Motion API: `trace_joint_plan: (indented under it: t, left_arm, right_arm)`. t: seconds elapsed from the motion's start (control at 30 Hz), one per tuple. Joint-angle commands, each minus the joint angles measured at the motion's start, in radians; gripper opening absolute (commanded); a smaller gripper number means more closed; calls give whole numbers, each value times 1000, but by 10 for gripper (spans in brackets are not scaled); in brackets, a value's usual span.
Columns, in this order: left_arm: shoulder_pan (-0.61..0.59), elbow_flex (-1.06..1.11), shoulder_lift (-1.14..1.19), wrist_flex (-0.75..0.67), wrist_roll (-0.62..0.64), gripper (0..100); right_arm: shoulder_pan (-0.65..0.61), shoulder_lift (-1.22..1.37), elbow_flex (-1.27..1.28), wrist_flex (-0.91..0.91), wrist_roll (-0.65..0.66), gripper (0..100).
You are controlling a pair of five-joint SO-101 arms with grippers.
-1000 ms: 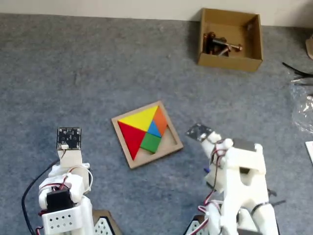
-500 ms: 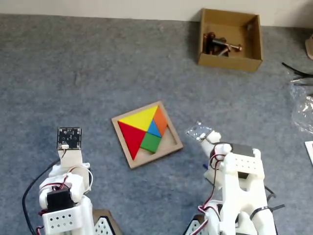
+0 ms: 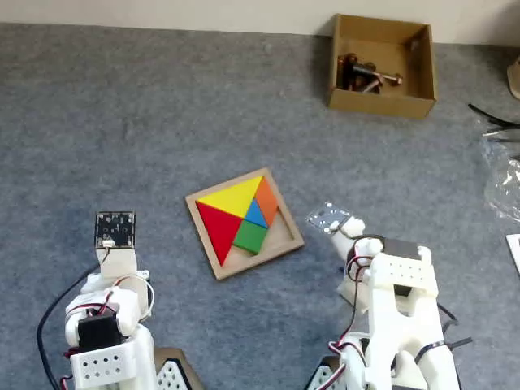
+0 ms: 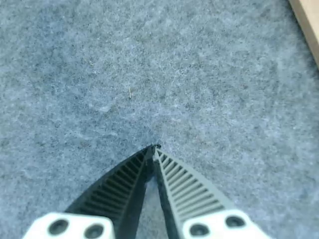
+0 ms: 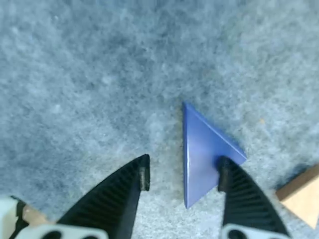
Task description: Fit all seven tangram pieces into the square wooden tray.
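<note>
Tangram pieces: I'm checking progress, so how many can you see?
6. Five in the tray: yellow, red, orange, light blue, green. One blue triangle lies on the carpet under the open right gripper. A seventh may be hidden.

The square wooden tray (image 3: 288, 238) is light brown. Inside it are a yellow triangle (image 3: 230, 197), a red triangle (image 3: 218, 228), an orange piece (image 3: 266, 199), a small blue triangle (image 3: 255, 214) and a green square (image 3: 251, 236). A loose blue triangle (image 5: 204, 147) lies on the fuzzy grey-blue carpet (image 3: 122, 122). The cardboard box (image 3: 382, 104) is brown. The left arm (image 3: 110, 321) and right arm (image 3: 398, 301) are white. The left gripper (image 4: 153, 148) is black with little ridges. The right gripper (image 5: 184, 170) is black too.
</note>
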Motion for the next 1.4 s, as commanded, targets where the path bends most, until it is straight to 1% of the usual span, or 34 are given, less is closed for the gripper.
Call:
trace_joint_plan:
  t: [0.0, 0.13, 0.53, 0.57, 0.7, 0.77, 0.87, 1.13, 1.2, 1.37]
  left_arm:
    - [-13, 19, -5, 5, 9, 5]
    - [-13, 19, -5, 5, 9, 5]
    - [-13, 19, -5, 5, 9, 5]
    - [-13, 19, -5, 5, 9, 5]
    - [-13, 19, -5, 5, 9, 5]
    - [-13, 19, -5, 5, 9, 5]
    - [-13, 19, -5, 5, 9, 5]
    - [-13, 19, -5, 5, 9, 5]
    - [-13, 19, -5, 5, 9, 5]
    - [-13, 19, -5, 5, 9, 5]
  right_arm:
    - [-5, 24, 21, -84, -5, 243]
    - [-5, 24, 18, -130, -84, 242]
    - [5, 25, 25, -137, -91, 239]
    - [10, 25, 24, -137, -86, 227]
    - [12, 25, 21, -137, -84, 113]
    - [12, 25, 19, -137, -84, 73]
    - [10, 25, 18, -137, -89, 59]
    - [-4, 22, 15, -136, -92, 59]
    - [-25, 16, 15, -137, -117, 59]
    - [-105, 22, -54, -136, -242, 58]
